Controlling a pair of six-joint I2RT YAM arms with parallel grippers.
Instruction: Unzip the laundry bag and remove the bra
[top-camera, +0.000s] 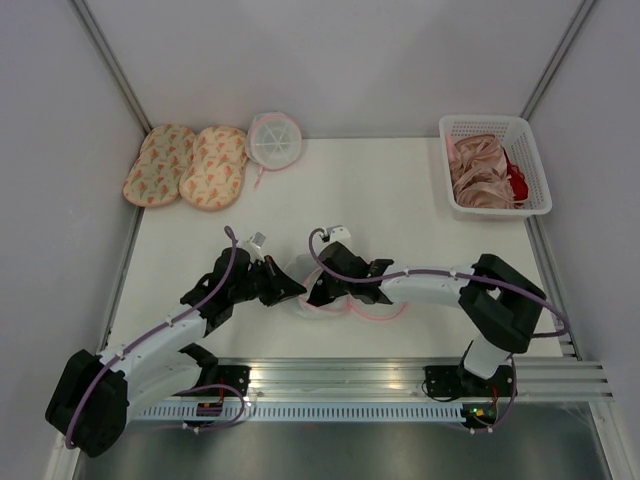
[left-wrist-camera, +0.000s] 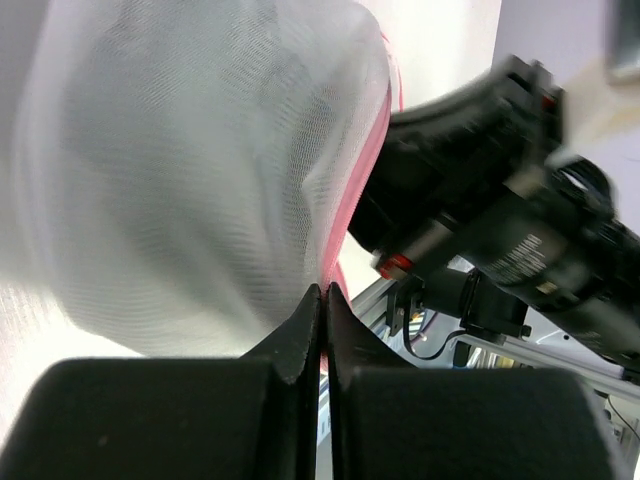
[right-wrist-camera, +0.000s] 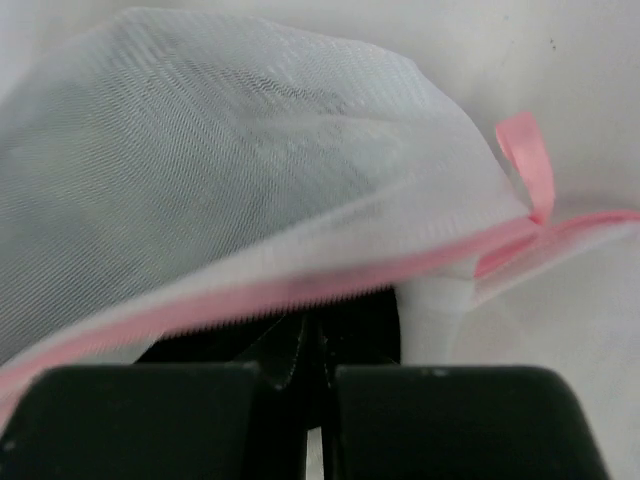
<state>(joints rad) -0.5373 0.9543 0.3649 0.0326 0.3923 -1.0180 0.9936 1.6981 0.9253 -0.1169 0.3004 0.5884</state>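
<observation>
The laundry bag (top-camera: 302, 270), white see-through mesh with pink zip edging, lies at the front middle of the table between my two grippers. My left gripper (top-camera: 290, 290) is shut on the bag's pink edge (left-wrist-camera: 345, 215), its fingertips (left-wrist-camera: 326, 290) pressed together on it. In the left wrist view the mesh (left-wrist-camera: 180, 160) bulges up to the left. My right gripper (top-camera: 318, 293) is at the bag's right side. In the right wrist view the zip edge (right-wrist-camera: 250, 290) stands open with its teeth showing, and the jaws (right-wrist-camera: 318, 335) are shut in the black bra (right-wrist-camera: 365, 315) under it. A dark shape shows through the mesh (right-wrist-camera: 200, 150).
A round pouch with white ribs (top-camera: 273, 138) and two patterned pouches (top-camera: 158, 163) (top-camera: 213, 166) lie at the back left. A white basket (top-camera: 528, 150) at the back right holds beige-pink satin garments (top-camera: 478, 172) and a red one (top-camera: 517, 183). A metal rail (top-camera: 400, 375) runs along the near edge.
</observation>
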